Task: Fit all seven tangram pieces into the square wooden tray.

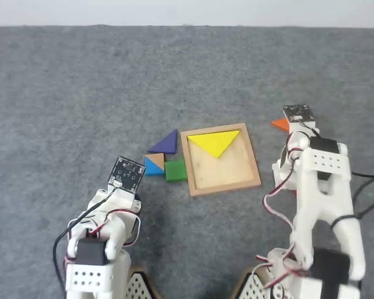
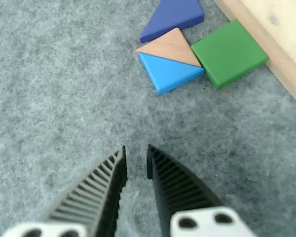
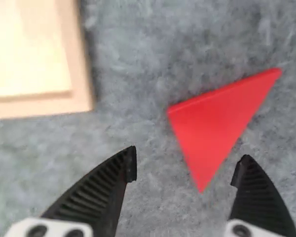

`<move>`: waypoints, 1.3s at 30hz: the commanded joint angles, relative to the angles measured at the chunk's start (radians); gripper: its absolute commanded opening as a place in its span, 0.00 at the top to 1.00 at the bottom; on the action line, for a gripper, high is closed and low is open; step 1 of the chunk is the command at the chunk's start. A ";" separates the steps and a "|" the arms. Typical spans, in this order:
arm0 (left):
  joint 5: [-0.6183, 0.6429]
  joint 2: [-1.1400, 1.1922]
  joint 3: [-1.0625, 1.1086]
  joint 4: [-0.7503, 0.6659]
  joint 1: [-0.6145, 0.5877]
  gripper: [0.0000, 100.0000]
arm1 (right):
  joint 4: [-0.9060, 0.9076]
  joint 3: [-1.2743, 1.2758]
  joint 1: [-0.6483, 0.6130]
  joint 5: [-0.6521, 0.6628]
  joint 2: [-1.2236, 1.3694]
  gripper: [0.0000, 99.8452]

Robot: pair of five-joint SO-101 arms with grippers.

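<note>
Near the middle of the grey mat sits the square wooden tray. It is pale, with a raised rim. One piece is in it, a large yellow triangle lying flat against the far rim with its point towards the tray's centre.

On the left arm's side of the tray I see four pieces bunched together. A green square is right up against the tray's rim, though I can't tell if it actually touches. A tan triangle and a light blue triangle meet along one edge just beyond the square. A dark blue triangle lies off the tray's far corner.

My left gripper hangs over bare mat short of that bunch, its fingers a narrow slit apart with nothing between them.

On the tray's other side, a red triangle lies flat just off a tray corner, clear of the rim. My right gripper is spread wide over it. One tip of the triangle sits between the fingers and neither finger touches it.

An orange piece lies past the tray's far corner on the right arm's side. That arm's wrist covers part of it, so I can't make out its shape.
</note>
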 commanded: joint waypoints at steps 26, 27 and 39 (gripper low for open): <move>0.005 -0.023 -0.010 0.006 0.005 0.94 | -0.209 -0.334 0.090 -0.106 0.483 0.65; 0.005 -0.023 -0.010 0.006 0.005 0.94 | -0.209 -0.350 0.084 -0.104 0.484 0.65; 0.005 -0.023 -0.010 0.006 0.005 0.94 | -0.223 -0.434 0.059 -0.181 0.526 0.65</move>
